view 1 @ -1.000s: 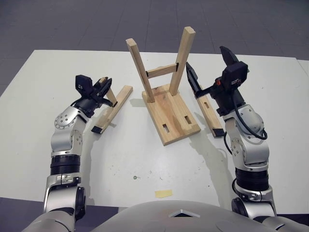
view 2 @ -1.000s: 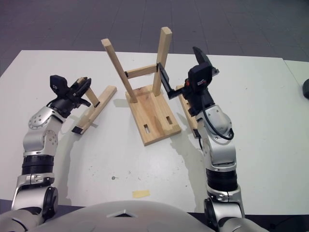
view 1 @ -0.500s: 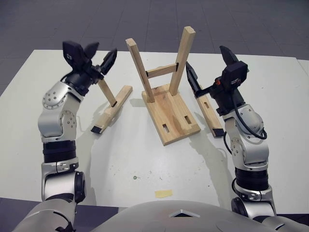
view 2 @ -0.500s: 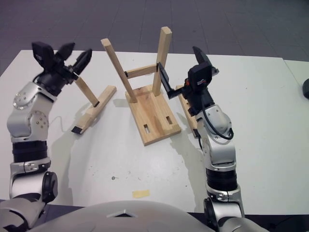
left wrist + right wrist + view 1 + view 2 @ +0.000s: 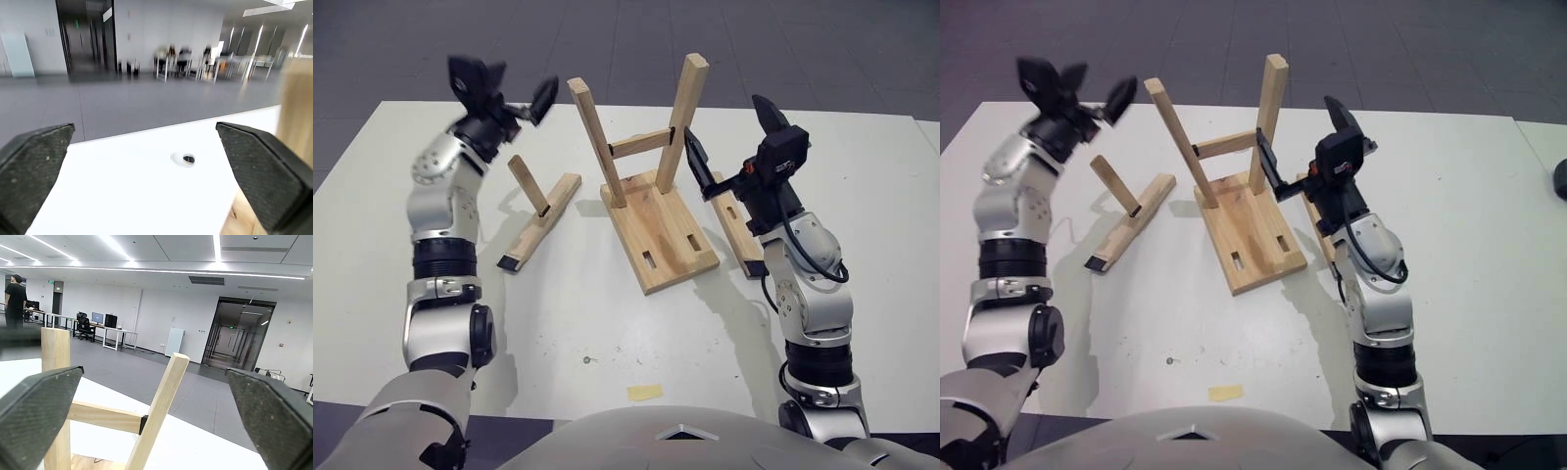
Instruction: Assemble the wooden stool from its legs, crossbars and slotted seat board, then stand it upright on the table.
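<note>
On the desk (image 5: 607, 333), assembly half done: two legs (image 5: 597, 142) and a crossbar (image 5: 641, 144) stand in the seat board (image 5: 664, 235).
Head view: left end effector (image 5: 514, 88) wide, raised near a loose leg (image 5: 540, 215); right end effector (image 5: 724, 122) wide beside those legs. Wrist views: both empty. Next, likely: slot that leg.

four legs (image 5: 590, 142), two crossbars (image 5: 641, 144), one seat board (image 5: 668, 243)

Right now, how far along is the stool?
Done: two legs joined by a crossbar stand in the seat board. In hand: nothing; left gripper and right gripper are open. Remaining: fit the leg-and-crossbar piece and the loose leg lying either side into the board's two free slots, then turn the stool upright.
</note>
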Robot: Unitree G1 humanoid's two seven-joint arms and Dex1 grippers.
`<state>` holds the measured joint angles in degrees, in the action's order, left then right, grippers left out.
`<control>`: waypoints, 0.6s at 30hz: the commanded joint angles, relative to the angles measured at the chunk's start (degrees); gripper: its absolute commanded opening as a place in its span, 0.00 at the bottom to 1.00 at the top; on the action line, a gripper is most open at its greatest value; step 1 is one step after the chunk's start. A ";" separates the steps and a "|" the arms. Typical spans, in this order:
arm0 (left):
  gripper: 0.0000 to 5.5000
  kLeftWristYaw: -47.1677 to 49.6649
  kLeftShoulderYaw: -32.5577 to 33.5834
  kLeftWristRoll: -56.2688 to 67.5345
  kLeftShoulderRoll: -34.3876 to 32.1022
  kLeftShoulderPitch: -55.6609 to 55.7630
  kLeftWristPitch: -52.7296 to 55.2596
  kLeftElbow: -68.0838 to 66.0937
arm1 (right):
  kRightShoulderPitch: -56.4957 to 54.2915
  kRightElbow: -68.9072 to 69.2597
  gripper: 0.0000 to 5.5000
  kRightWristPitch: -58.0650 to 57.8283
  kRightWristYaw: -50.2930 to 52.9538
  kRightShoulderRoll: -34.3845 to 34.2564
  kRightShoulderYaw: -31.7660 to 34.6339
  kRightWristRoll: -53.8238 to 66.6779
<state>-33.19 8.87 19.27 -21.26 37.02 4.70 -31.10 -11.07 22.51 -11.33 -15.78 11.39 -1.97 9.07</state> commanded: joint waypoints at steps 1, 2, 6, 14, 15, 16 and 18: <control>0.98 -0.42 -3.49 -3.85 2.56 -6.19 -0.72 -3.99 | 0.03 0.51 0.98 -0.64 -0.16 -0.19 -0.50 0.20; 0.98 -0.31 -3.17 -3.50 2.59 -6.31 -0.80 -3.64 | 0.09 0.53 0.98 -0.70 -0.13 -0.13 -0.38 0.25; 0.98 -0.08 -2.07 -2.71 1.18 -5.35 -0.71 -2.15 | 0.28 0.60 0.98 -0.80 -0.05 0.10 -0.09 0.38; 0.98 3.51 2.15 1.00 -2.06 -1.51 4.98 16.28 | 0.30 0.66 0.98 -0.48 0.55 -0.33 -0.27 0.03; 0.98 4.92 3.73 2.26 -3.02 -0.28 7.10 19.37 | 0.60 0.89 0.98 -0.43 0.77 -0.46 -0.29 -0.05; 0.98 5.90 5.03 3.30 -3.98 0.61 9.09 21.98 | 0.92 1.16 0.98 -0.40 1.03 -0.58 -0.33 -0.18; 0.98 7.76 8.11 6.42 -6.45 1.43 14.70 27.49 | 1.61 1.63 0.98 -0.31 1.56 -0.89 -0.44 -0.45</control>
<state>-27.52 13.35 22.60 -24.15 36.06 13.36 -10.20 -10.44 22.86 -11.39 -14.99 10.89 -2.44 8.92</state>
